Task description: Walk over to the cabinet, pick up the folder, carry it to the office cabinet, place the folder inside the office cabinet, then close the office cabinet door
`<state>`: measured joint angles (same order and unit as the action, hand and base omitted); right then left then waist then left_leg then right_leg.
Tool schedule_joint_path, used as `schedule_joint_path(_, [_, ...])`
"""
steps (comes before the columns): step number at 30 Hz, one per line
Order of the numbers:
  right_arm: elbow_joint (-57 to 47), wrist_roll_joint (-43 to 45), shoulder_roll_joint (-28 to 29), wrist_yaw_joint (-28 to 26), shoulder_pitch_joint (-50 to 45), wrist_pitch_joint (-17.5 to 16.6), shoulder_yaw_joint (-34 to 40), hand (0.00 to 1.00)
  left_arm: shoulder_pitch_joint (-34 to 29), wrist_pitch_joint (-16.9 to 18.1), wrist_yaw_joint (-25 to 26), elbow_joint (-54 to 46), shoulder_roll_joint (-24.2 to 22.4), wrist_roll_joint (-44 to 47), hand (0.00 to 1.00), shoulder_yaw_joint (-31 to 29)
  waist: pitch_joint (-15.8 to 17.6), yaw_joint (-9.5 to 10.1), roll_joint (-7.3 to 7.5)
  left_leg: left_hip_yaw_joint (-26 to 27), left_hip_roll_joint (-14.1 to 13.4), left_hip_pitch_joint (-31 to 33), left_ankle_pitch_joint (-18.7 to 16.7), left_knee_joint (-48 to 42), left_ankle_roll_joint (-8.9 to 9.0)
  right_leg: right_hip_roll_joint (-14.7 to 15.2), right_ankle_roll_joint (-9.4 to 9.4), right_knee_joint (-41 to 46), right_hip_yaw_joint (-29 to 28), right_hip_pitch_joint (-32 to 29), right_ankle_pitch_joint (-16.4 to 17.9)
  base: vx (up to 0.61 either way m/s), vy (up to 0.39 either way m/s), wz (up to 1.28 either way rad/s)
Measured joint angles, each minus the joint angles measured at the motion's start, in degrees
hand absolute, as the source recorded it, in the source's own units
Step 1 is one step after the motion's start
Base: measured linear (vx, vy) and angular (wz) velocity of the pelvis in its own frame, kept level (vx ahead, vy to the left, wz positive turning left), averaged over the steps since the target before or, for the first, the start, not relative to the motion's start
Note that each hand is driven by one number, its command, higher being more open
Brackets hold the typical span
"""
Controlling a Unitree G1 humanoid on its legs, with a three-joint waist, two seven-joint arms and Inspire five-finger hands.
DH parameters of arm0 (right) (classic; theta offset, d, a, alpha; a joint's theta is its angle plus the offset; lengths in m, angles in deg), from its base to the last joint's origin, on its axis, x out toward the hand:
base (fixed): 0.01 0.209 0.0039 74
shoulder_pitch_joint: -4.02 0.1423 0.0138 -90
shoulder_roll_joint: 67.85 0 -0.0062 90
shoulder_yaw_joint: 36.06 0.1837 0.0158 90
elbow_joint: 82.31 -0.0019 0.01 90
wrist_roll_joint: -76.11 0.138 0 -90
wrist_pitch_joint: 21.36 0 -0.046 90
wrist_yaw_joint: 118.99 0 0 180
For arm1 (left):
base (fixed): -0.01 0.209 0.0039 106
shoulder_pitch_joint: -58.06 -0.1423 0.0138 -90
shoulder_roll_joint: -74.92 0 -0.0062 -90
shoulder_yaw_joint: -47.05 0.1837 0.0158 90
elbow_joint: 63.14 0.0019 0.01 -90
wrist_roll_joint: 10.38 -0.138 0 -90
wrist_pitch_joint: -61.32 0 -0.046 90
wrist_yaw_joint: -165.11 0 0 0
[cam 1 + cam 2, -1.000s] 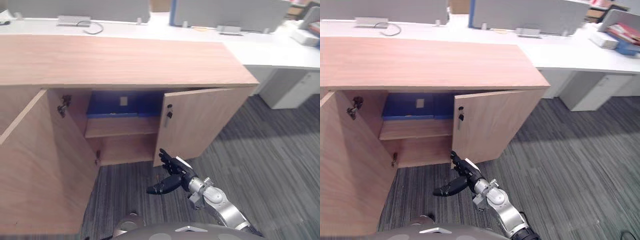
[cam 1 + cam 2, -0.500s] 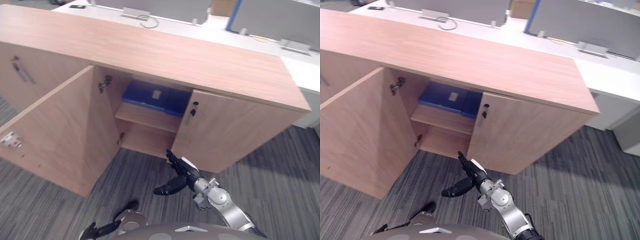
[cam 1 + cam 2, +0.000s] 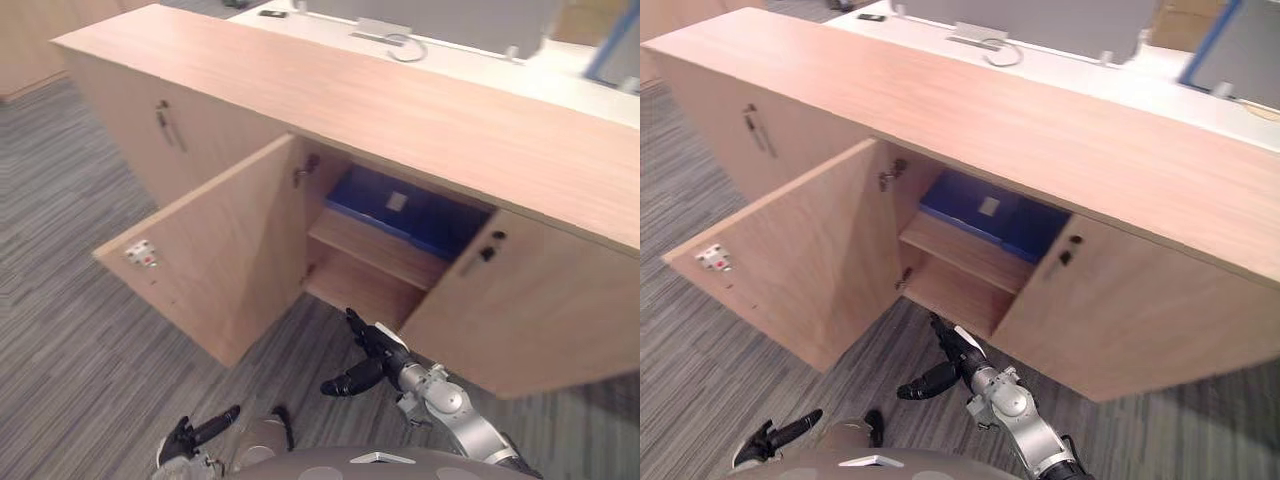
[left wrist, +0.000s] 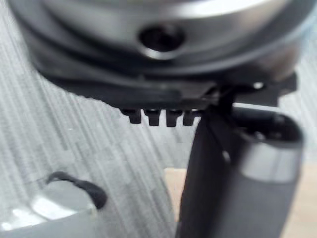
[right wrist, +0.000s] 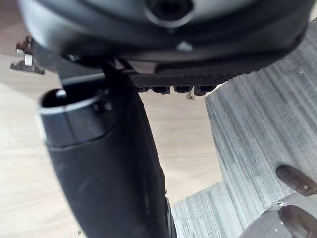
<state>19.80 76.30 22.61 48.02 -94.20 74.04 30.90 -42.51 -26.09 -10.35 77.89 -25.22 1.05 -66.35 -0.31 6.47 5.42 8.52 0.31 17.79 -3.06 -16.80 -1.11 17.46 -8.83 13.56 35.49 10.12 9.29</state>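
Observation:
A blue folder point(image 3: 405, 210) lies flat on the upper shelf inside the wooden office cabinet point(image 3: 400, 110). The cabinet's left door point(image 3: 220, 250) stands wide open, and its right door point(image 3: 530, 310), with a key in the lock, covers the other half. My right hand point(image 3: 385, 352) hovers low over the carpet in front of the opening, below the shelf, open, with straight fingers and the thumb point(image 5: 109, 163) spread, holding nothing. My left hand point(image 3: 185, 438) hangs low near the floor, well short of the open door, open and empty too.
Further left, the cabinet has a closed door with a metal handle point(image 3: 165, 125). Behind the cabinet runs a white desk point(image 3: 470, 55) with a cable and small devices. Grey striped carpet point(image 3: 70, 300) lies in front; the open door juts out into it.
The whole picture has swung, so the camera moved: the open door now sits mid-view and my left hand has come into sight. My right hand keeps its open pose.

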Motion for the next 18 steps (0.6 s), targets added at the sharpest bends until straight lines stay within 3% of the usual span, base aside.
schedule_joint_path(2, [0.6, 0.0, 0.0, -0.1, 0.0, -0.1, 0.5, 1.00, -0.8, 0.1, -0.1, -3.9, 0.0, 0.1, 1.00, -0.1, 0.2, 0.10, -1.06, -3.1, 1.9, -1.3, 2.4, 3.7, -0.57, 1.2, -0.28, 4.1, 3.2, 0.0, -1.5, 0.16, 0.098, 1.00])
schedule_joint_path(4, [0.7, -1.0, 0.1, -0.1, 0.0, -0.8, 2.4, 1.00, -1.7, 0.9, 0.2, -8.2, -0.5, 0.2, 1.00, -0.2, 0.5, 0.11, -2.00, -7.1, 4.2, -2.5, 5.3, 7.9, -1.02, 0.4, 0.45, 0.2, 7.9, 0.8, 2.3, 0.10, -0.001, 0.97])
schedule_joint_path(5, [0.7, -2.0, 0.1, -0.1, 0.0, -0.9, 3.0, 1.00, -1.9, 1.0, 0.2, -9.2, -0.9, 0.2, 1.00, -0.2, 0.6, 0.07, -2.05, -7.7, 5.1, -2.5, 5.8, 8.3, -1.02, 0.2, 0.72, -0.8, 8.7, 0.8, 1.1, 0.04, -0.021, 0.83])
schedule_joint_path(6, [0.7, -2.2, 0.0, -0.1, 0.1, -0.9, 3.8, 1.00, -2.2, 1.1, 0.2, -9.8, -1.6, 0.2, 1.00, -0.2, 0.6, 0.08, -2.84, -8.4, 5.8, -2.7, 6.1, 8.8, -1.00, 0.5, 0.85, -0.4, 11.1, 1.2, 1.3, -0.01, 0.018, 0.51])
schedule_joint_path(7, [0.9, -2.7, -0.2, 0.0, -0.7, -0.9, 6.1, 1.00, -3.7, 1.1, -0.4, -11.4, -3.9, 0.2, 1.00, -0.1, 0.6, 1.10, -5.16, -9.1, 6.1, -4.8, 8.0, 12.5, -0.89, 1.4, 0.69, 1.6, 11.3, 1.2, 0.9, -0.03, 0.049, 0.38])
schedule_joint_path(10, [1.0, -4.4, -0.4, -0.1, -2.3, -0.7, 7.4, 1.00, -7.6, 1.0, -1.4, -12.2, -4.9, 0.5, 1.00, -0.1, 0.2, 1.21, -7.13, -8.8, 6.0, -9.7, 10.4, 20.9, -0.99, 2.3, 0.36, 3.9, 11.7, 1.9, 0.7, -0.03, 0.031, 0.18])
schedule_joint_path(13, [1.1, -4.4, -0.2, -0.3, -2.9, -0.7, 7.3, 1.00, -8.7, 0.7, -1.3, -13.0, -4.9, 2.5, 1.00, -0.8, 0.4, 1.39, -6.74, -8.9, 5.8, -10.2, 11.3, 21.9, -0.76, 2.3, 0.72, 4.6, 11.4, 2.0, 0.4, -0.01, -0.003, 0.08])
schedule_joint_path(17, [1.2, -4.4, 0.8, -0.9, -3.7, -0.7, 7.6, 1.00, -10.1, 0.2, -1.3, -21.5, -4.8, 1.9, 1.00, -3.1, 0.4, 1.20, -6.56, -9.1, 2.8, -10.3, 11.5, 21.7, -0.52, 0.2, 3.08, 6.2, 9.2, -0.1, -3.4, 0.05, 0.018, -0.12])
schedule_joint_path(18, [1.2, -4.4, 0.9, -1.4, -3.7, -0.7, 7.6, 1.00, -10.0, 0.2, -1.3, -23.7, -4.6, 1.3, 1.00, -3.5, 0.6, 1.10, -6.96, -9.0, 2.1, -10.2, 11.6, 21.7, -0.85, 0.2, 4.14, 6.5, 8.1, -0.8, -2.4, 0.05, -0.003, -0.17])
